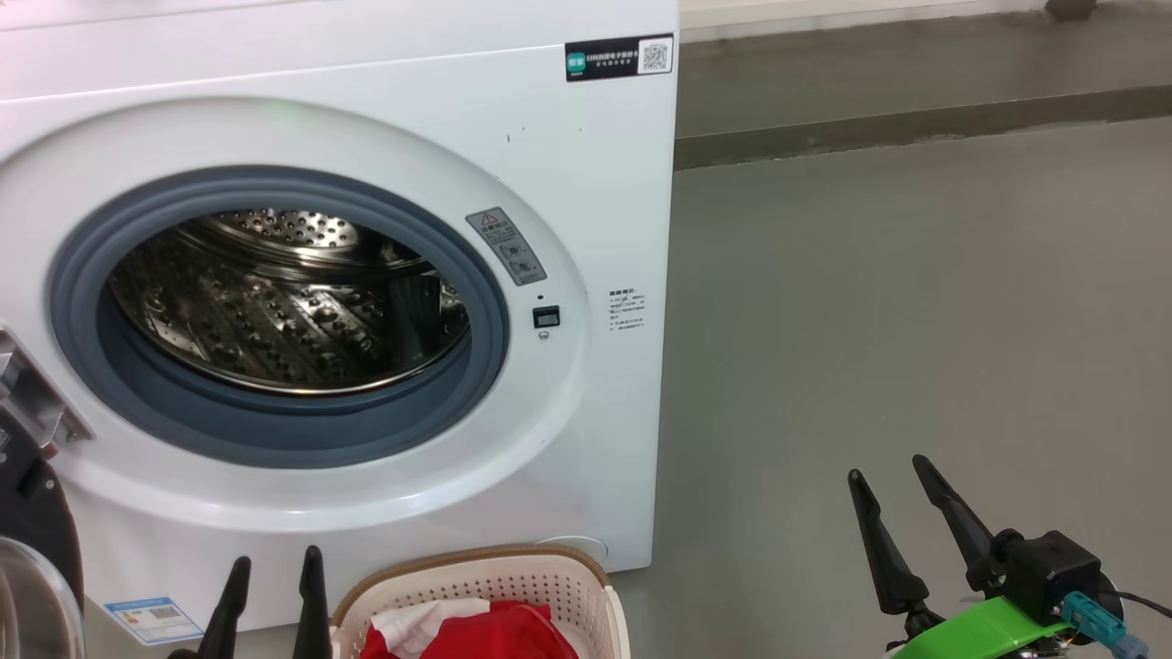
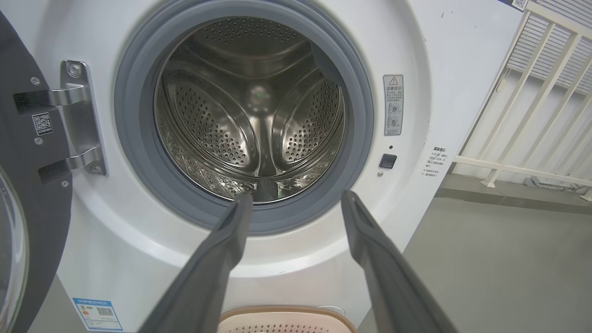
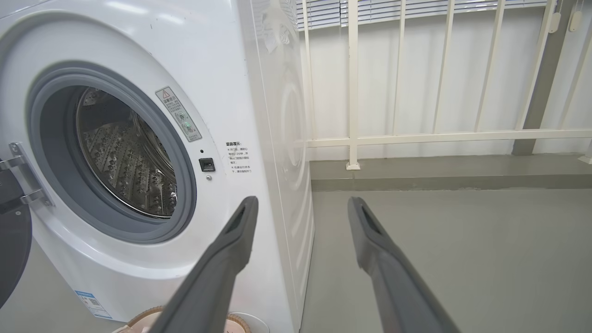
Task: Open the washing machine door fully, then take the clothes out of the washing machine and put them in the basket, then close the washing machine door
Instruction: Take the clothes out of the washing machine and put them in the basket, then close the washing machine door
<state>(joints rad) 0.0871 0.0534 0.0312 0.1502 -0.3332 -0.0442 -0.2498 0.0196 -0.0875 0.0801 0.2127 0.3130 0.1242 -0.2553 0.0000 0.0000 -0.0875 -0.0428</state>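
Observation:
The white washing machine [image 1: 595, 183] fills the left of the head view, and its steel drum [image 2: 249, 106] holds no fabric. The washing machine door [image 1: 37, 522] hangs swung open on its hinge at the far left, its black rim [image 2: 27, 194] beside the opening. The cream basket [image 1: 476, 566] stands on the floor against the machine's front, with the red and white clothes [image 1: 494, 631] inside it. My left gripper [image 1: 276, 558] is open just left of the basket, and its fingers [image 2: 297, 196] point at the drum's lower lip. My right gripper [image 1: 886, 469] is open over bare floor to the right.
Grey floor [image 1: 916, 320] stretches to the right of the machine up to a low raised step [image 1: 916, 119]. A white railing [image 3: 351, 92] stands behind that step. The basket's rim [image 3: 143, 319] sits close under the machine's front.

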